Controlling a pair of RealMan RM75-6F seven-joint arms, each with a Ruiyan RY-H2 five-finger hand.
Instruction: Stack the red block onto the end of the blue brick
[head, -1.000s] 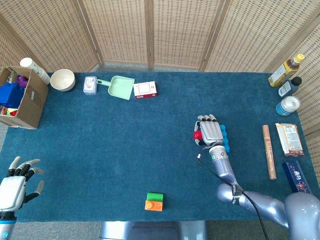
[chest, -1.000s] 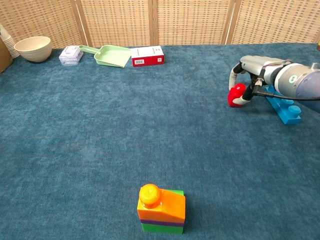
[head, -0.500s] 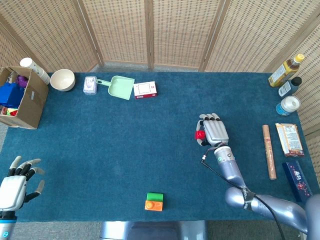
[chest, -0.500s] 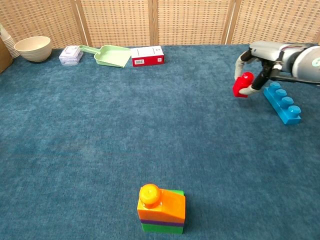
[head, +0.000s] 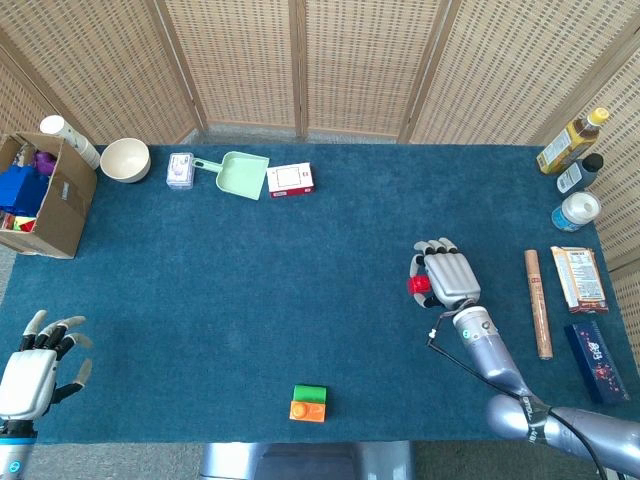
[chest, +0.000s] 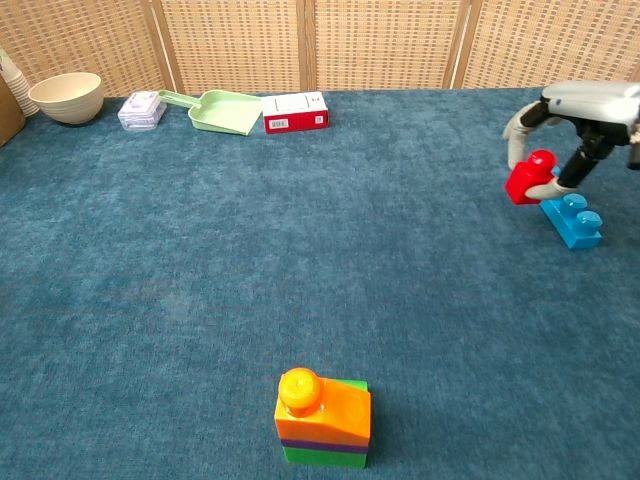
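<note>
R hand (chest: 560, 130) clamped on red block (chest: 530, 178), carrying it just beside blue brick (chest: 572, 220); next I align over near end stud, lower. L hand (head: 30, 365) splayed, idle.

My views are bright and evenly lit, sharp across the table (head: 250, 300); shadows stay soft and faint, no glare, slight bending toward the edges.

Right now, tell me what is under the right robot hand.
The small red plastic block, held in its fingers, and the blue studded brick on the cloth. The brick's far end is covered.
</note>
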